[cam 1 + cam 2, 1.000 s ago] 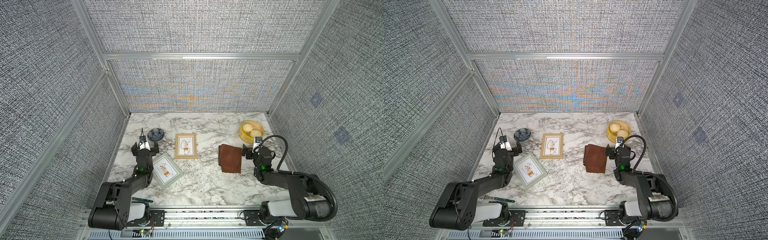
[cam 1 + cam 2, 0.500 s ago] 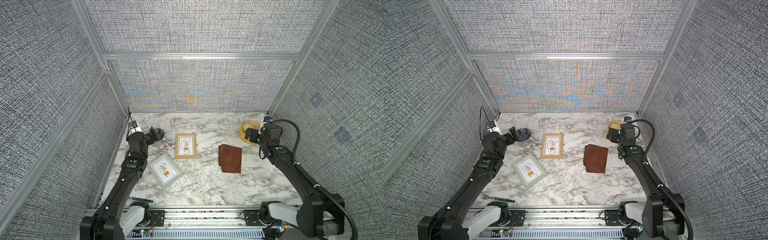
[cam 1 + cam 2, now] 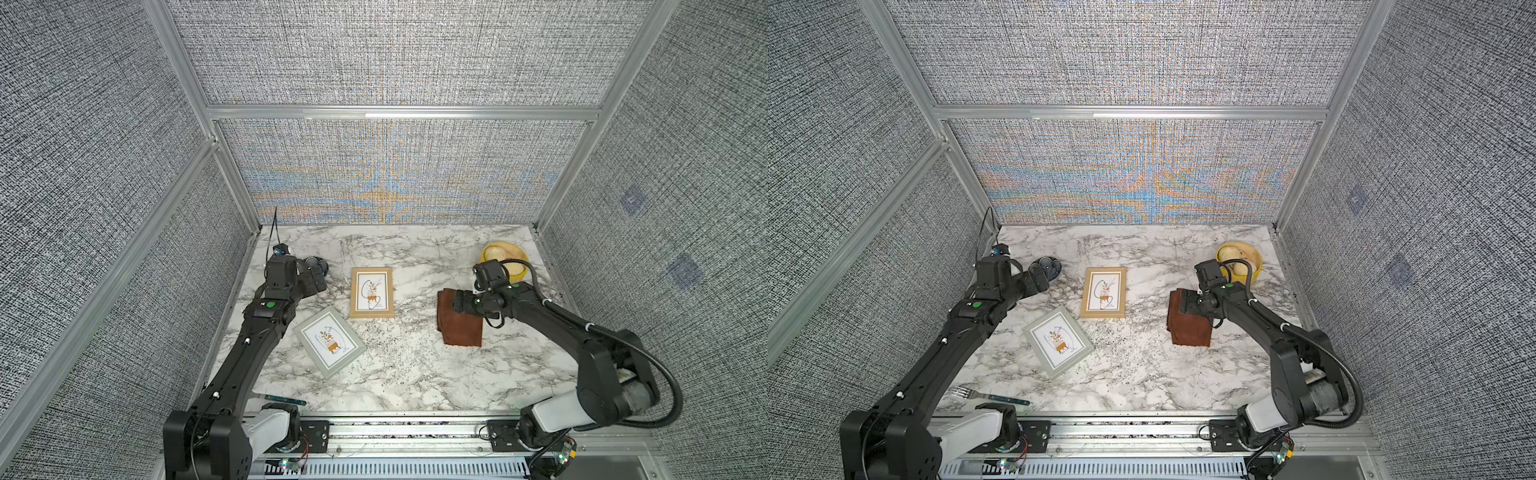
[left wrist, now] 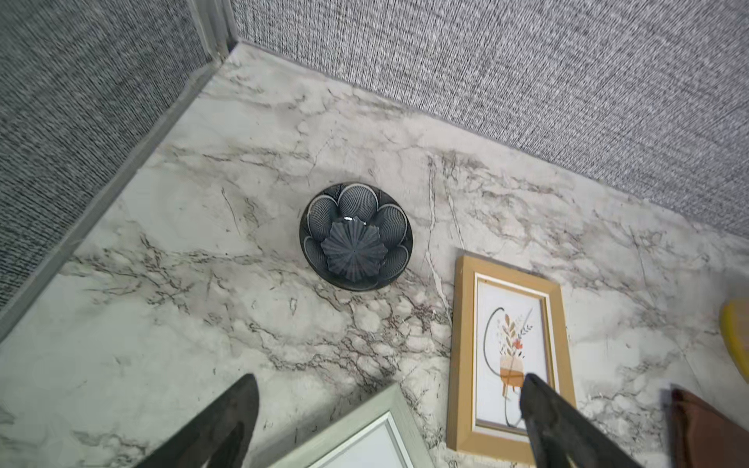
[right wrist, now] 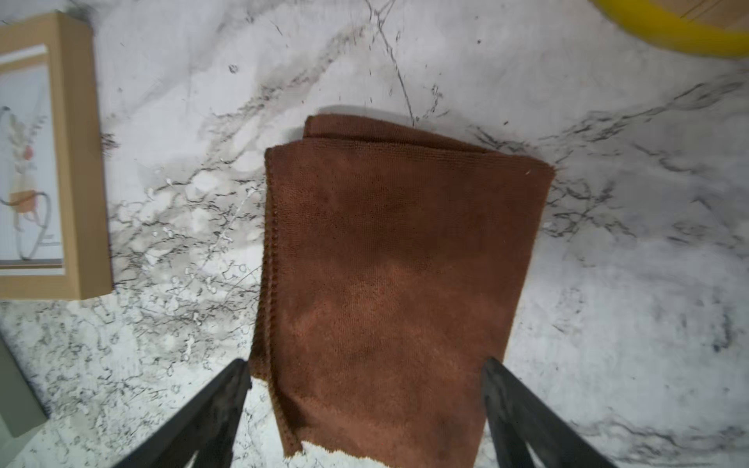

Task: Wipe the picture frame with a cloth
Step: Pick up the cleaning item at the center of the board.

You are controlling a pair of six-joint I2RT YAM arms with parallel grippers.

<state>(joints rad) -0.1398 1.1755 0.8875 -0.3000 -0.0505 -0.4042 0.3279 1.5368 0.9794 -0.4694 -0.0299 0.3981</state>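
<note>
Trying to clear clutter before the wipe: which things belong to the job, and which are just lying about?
Job: cloth, wooden picture frame, grey picture frame (either could be meant), open right gripper.
Lying about: dark flower-shaped dish, yellow bowl, fork.

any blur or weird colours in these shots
Both top views: rainbow ripple bands on the back wall, likely a camera artefact. Right wrist view: the cloth weave is fairly sharp, while the wooden frame at the edge is smeared. Left wrist view: the dark dish is sharp, with a small glint.
</note>
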